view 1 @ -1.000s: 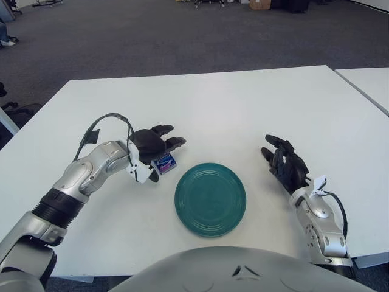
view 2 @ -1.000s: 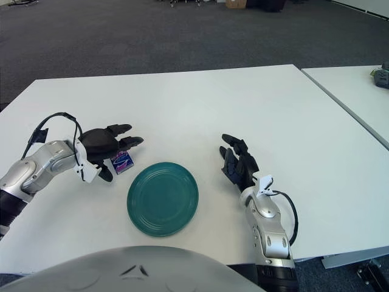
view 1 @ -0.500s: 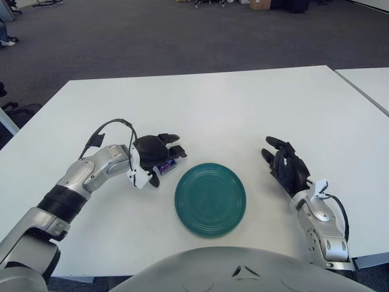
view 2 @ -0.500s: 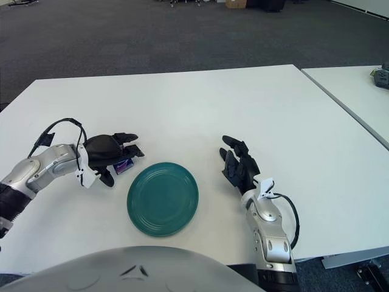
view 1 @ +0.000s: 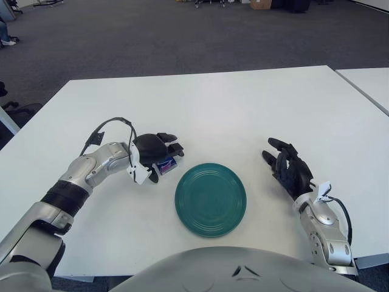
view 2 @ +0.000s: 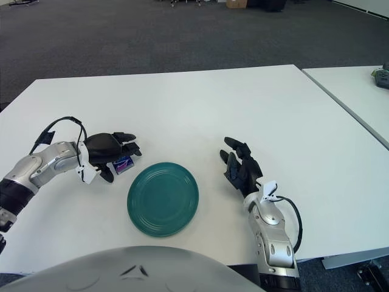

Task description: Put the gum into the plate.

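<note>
A small blue and white gum pack [view 1: 166,164] lies on the white table [view 1: 213,103], just left of the round teal plate [view 1: 210,198]. My left hand [view 1: 157,153] is over the pack, fingers curled down around it and hiding most of it; the pack still touches the table. The plate holds nothing. My right hand [view 1: 289,171] shows to the right of the plate with its fingers spread and nothing in them.
A second white table [view 2: 358,91] stands at the far right with a dark object [view 2: 382,76] on its edge. Grey carpet floor lies beyond the table's far edge. My own grey torso [view 1: 237,271] fills the bottom of the view.
My left hand has lowered onto the gum pack and its fingers have curled in around it. My right hand has shifted slightly toward me.
</note>
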`<action>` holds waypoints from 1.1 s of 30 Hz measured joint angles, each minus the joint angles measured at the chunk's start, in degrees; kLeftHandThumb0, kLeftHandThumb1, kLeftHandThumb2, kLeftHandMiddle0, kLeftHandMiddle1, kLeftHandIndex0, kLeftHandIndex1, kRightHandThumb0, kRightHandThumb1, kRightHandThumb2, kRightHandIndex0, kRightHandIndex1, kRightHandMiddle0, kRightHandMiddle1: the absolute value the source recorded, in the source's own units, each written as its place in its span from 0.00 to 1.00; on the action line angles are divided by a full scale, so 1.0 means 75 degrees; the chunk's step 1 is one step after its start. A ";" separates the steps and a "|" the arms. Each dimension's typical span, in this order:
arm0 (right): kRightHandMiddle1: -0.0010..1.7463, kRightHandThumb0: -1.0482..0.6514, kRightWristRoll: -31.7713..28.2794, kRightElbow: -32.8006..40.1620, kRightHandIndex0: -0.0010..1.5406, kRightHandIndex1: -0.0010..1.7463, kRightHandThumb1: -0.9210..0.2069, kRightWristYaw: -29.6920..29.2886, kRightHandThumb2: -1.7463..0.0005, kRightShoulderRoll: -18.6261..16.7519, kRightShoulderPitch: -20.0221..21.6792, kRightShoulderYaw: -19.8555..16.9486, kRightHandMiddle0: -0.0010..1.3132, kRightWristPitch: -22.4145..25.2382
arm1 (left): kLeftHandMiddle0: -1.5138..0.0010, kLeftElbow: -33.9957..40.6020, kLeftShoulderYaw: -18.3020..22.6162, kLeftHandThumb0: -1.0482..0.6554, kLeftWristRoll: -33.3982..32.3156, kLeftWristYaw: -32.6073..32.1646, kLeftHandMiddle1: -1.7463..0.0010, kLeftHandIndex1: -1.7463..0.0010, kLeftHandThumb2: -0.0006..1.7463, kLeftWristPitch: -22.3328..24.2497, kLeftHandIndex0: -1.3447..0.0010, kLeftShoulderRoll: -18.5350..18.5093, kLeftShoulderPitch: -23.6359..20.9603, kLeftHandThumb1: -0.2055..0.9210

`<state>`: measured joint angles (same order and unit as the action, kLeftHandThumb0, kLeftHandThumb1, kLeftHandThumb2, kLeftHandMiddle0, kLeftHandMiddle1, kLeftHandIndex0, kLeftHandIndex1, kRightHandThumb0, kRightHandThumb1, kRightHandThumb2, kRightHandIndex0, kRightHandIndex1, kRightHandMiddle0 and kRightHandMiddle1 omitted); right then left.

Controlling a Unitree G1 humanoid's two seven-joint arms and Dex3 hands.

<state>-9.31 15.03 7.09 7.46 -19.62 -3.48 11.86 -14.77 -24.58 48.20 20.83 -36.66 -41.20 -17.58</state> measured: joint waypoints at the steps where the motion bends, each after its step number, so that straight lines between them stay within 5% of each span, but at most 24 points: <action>1: 0.38 0.14 0.0007 0.0000 0.26 0.01 0.00 0.0023 0.52 0.0009 -0.0013 -0.0012 0.00 -0.0027 | 0.81 -0.0041 -0.0011 0.24 0.0020 -0.0032 0.99 0.47 0.00 0.0014 0.98 0.0000 0.0000 0.92; 33: 0.36 0.17 0.0145 -0.0108 0.22 0.00 0.00 0.0330 0.51 0.0023 -0.0224 -0.0329 0.00 -0.0537 | 0.82 -0.0648 -0.0352 0.27 0.0881 -0.0859 1.00 0.44 0.05 -0.0139 0.95 -0.0336 -0.0454 0.98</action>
<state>-8.22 14.22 9.56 7.62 -21.30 -5.95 7.83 -19.63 -27.22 54.81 14.38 -37.70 -43.72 -20.99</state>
